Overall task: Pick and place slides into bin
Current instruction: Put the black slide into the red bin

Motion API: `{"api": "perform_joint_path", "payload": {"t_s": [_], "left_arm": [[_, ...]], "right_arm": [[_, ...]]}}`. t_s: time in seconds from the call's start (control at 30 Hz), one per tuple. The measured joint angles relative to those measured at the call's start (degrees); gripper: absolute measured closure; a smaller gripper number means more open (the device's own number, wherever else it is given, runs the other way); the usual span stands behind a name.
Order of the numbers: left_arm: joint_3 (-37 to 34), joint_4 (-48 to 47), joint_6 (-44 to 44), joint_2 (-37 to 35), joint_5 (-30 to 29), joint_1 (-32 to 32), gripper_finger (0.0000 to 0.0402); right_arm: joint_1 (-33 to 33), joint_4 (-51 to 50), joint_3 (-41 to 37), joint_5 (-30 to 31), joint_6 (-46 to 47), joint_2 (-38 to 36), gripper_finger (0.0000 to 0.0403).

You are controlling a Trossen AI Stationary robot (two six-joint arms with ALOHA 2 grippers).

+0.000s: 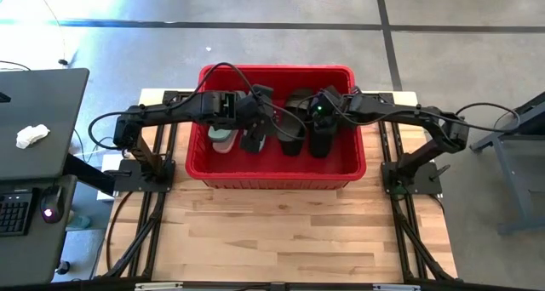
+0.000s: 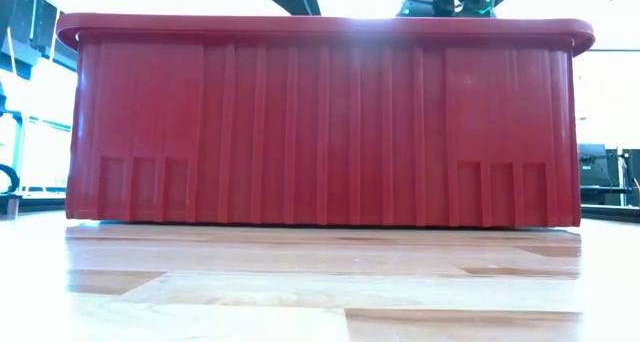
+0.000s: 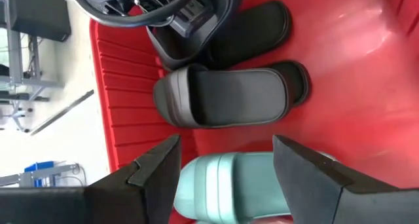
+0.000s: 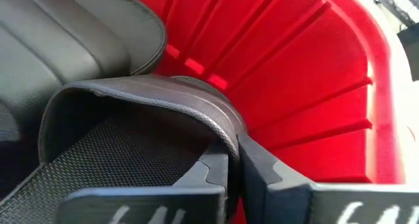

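left gripper: part open, holds nothing, over green slide in the bin | right gripper: pinching a black slide's strap in the bin | step: dropping it | next: open fingers, lift out

Overhead cam looked down at a slant on the whole counter with the bin mid-frame. Low cam sat at counter level, so close the bin's wall filled most of it. Both wrist cams peered into the bin from close up, sharing its red inside and the slides with the overhead.
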Motion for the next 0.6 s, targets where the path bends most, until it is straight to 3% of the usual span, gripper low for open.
{"api": "perform_joint_path", "payload": {"t_s": [0.3, 0.6], "left_arm": [[0.0, -0.02, 2.32, 0.02, 0.0, 0.0, 0.0179], [0.0, 0.0, 2.51, 0.07, -0.02, 0.0, 0.0179]], "right_arm": [[0.0, -0.22, 0.0, -4.22, 0.02, -0.02, 0.0357], [-0.09, -0.22, 0.0, -1.48, 0.02, -0.04, 0.0289]]}}
